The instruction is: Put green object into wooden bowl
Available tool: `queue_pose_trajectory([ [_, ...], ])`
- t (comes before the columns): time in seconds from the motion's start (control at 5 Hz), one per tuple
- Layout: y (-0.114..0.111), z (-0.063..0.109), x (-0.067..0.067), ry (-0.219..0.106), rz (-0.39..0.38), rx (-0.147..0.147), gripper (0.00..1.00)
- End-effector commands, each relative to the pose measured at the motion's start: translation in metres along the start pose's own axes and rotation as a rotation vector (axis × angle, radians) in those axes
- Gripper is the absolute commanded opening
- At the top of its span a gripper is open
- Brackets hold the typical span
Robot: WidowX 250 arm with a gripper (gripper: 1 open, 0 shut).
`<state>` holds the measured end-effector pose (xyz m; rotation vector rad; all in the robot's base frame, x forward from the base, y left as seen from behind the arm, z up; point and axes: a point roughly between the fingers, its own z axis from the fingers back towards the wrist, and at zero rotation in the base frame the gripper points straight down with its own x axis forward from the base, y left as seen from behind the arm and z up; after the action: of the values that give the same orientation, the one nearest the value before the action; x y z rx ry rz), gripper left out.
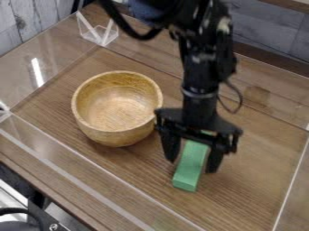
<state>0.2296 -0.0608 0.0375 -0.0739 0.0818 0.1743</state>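
The green object (190,167) is a long narrow matte block lying flat on the wooden tabletop, right of the bowl. My gripper (194,155) points straight down over it, open, with one black finger (168,149) on each side of the block's upper half. Whether the fingers touch the block cannot be told. The wooden bowl (117,107) is round, light tan and hollow, standing to the left of the gripper with nothing inside it. The black arm rises behind the gripper, whose black base hides the block's far end.
A clear acrylic wall (49,149) runs around the table along the front and left edges. A small clear stand (97,29) sits at the back left corner. The wooden tabletop (259,108) stretches to the right of the arm.
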Motion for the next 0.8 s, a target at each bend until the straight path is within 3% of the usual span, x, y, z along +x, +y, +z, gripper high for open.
queue_pose_trajectory([
  [0.0, -0.009, 0.004, 0.004, -0.099, -0.057, -0.041, 1.0],
  [0.4, 0.009, 0.01, 0.015, -0.139, -0.024, -0.064, 1.0],
  [0.6, 0.0, 0.003, 0.017, -0.157, -0.023, -0.07, 1.0],
])
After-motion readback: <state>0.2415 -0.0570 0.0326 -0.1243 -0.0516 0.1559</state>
